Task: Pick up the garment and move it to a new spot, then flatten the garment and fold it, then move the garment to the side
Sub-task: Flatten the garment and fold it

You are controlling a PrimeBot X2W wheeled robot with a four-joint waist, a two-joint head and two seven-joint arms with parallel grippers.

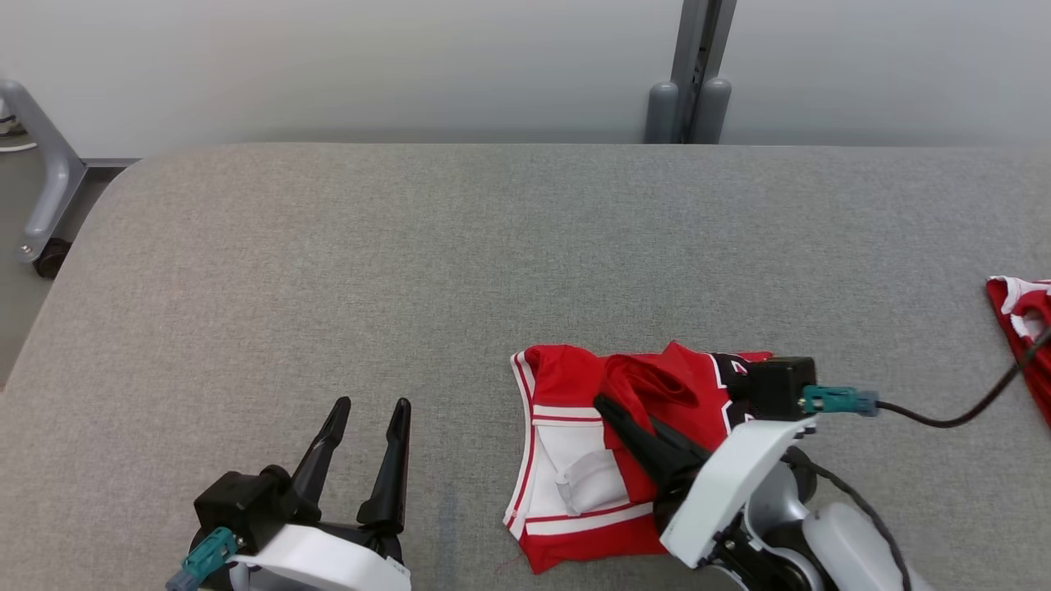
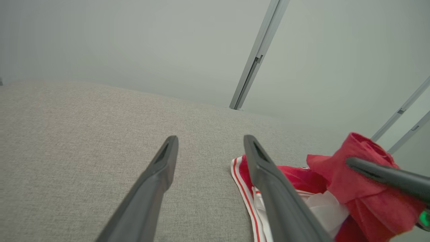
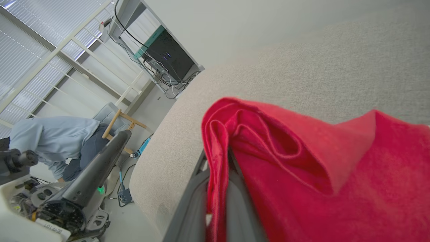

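Note:
The red garment (image 1: 575, 468) with white panels and stripes lies partly folded on the grey cloth-covered table (image 1: 369, 271), near the front edge and right of centre. My right gripper (image 1: 609, 407) is shut on a bunched red fold of it, lifted a little above the rest; the right wrist view has the red cloth (image 3: 319, 174) draped over that gripper (image 3: 221, 161). My left gripper (image 1: 371, 404) stands open above the bare table to the garment's left, with nothing between its fingers. In the left wrist view that gripper (image 2: 210, 143) points past the garment (image 2: 336, 181) and the right finger (image 2: 386, 174).
A second red and white cloth (image 1: 1022, 324) lies at the table's right edge. A grey post (image 1: 690, 90) stands behind the table and a wheeled frame (image 1: 45, 197) at the far left. A person in pale blue (image 3: 50, 137) bends down beyond the table's end.

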